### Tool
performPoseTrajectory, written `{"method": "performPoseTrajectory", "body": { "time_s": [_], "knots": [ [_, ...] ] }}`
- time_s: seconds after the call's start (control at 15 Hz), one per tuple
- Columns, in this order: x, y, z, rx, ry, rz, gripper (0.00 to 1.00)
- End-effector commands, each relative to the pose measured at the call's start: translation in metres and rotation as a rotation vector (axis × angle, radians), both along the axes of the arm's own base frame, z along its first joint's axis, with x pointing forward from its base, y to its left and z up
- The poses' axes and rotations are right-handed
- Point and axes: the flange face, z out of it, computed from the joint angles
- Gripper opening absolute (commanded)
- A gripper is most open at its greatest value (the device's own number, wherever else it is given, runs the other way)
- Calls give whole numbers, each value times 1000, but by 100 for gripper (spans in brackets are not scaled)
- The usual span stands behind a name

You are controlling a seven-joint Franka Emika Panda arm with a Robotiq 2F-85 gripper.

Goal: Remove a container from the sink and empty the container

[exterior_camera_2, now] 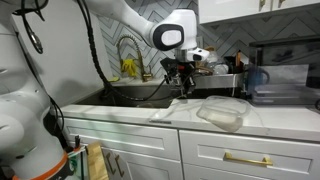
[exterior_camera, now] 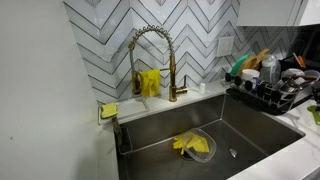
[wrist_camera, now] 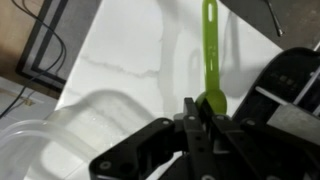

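A clear plastic container (exterior_camera_2: 222, 110) lies on the white counter to the right of the sink; it also shows at the lower left of the wrist view (wrist_camera: 60, 130). My gripper (exterior_camera_2: 185, 86) hangs over the counter edge between sink and container. In the wrist view the jaws (wrist_camera: 200, 115) are shut on the bowl end of a green spoon (wrist_camera: 210, 50), whose handle points away over the counter. In an exterior view the steel sink (exterior_camera: 250, 125) holds a round clear dish with a yellow cloth (exterior_camera: 190, 145) by the drain. The gripper is out of that view.
A brass spring faucet (exterior_camera: 150, 55) stands behind the sink with a yellow sponge (exterior_camera: 109, 110) by it. A dish rack (exterior_camera: 275, 85) full of dishes sits beside the sink. A dark box (exterior_camera_2: 275, 82) stands at the back of the counter.
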Motion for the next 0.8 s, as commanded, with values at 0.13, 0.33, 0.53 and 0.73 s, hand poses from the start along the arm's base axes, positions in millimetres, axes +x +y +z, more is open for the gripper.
{"method": "performPoseTrajectory", "body": {
  "time_s": [0.13,0.33,0.53,0.73],
  "knots": [
    [-29,-21,102,-321,-80,-19,2],
    [-24,-22,151,-431,-244,-8,2],
    [-20,-24,160,-403,-281,-25,7],
    [-18,-25,163,-407,-303,-31,2]
  ]
}}
